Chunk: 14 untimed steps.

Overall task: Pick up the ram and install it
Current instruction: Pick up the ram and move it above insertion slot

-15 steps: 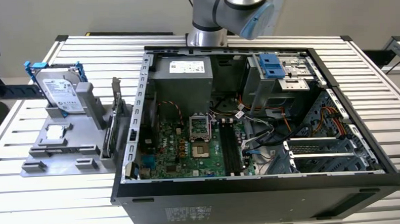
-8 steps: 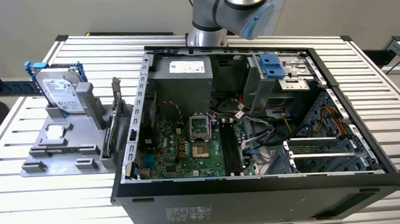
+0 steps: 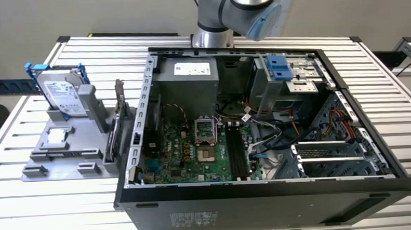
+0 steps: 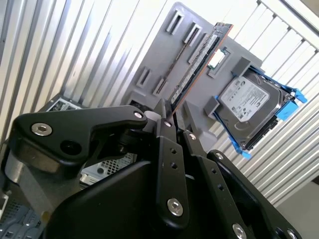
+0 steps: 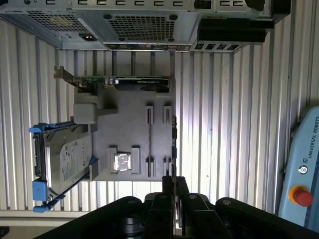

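In the exterior view I saw the arm [image 3: 236,9] standing behind the open computer case [image 3: 264,188], which lay on the slatted table [image 3: 57,215] with its motherboard [image 3: 186,152] exposed. At the exterior view's left sat the gray fixture [image 3: 62,157], carrying the hard drive [image 3: 62,92] in its blue frame and the bracketed card [image 3: 113,134] standing on edge.

In the second wrist view the gripper [image 4: 169,115] had its fingers drawn in close on the ram [image 4: 199,62] — the stick ran out from between the tips, edge-on to me, pinched at its near end. The fixture and the hard drive showed in the background behind it.

In the first wrist view I had the grip from another side: the gripper [image 5: 172,181] was almost closed, with the ram [image 5: 173,144] a thin dark line rising from its tips. From there the stick lined up with one edge of the fixture, and the card lay beyond it — next to the back of the case.
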Motion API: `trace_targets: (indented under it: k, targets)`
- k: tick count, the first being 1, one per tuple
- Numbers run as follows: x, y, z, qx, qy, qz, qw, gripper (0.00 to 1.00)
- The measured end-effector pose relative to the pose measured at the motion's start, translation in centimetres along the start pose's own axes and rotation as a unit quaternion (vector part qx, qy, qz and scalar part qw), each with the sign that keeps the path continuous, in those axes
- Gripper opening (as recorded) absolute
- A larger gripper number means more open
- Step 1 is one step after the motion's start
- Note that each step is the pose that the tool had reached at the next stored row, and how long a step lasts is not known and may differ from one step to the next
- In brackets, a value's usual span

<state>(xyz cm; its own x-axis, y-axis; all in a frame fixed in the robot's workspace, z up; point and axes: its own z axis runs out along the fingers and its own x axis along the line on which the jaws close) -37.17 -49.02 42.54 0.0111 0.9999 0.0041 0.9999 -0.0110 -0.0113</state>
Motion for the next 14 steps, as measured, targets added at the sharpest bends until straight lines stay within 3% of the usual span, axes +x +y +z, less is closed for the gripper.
trace_targets:
  k: [8, 14]
  targets:
    - [0.00, 0.01, -0.01, 0.0000, -0.0001, 0.000, 1.0000, 0.00]
    - [0.00, 0.49, -0.01, 0.0000, -0.0001, 0.000, 1.0000, 0.00]
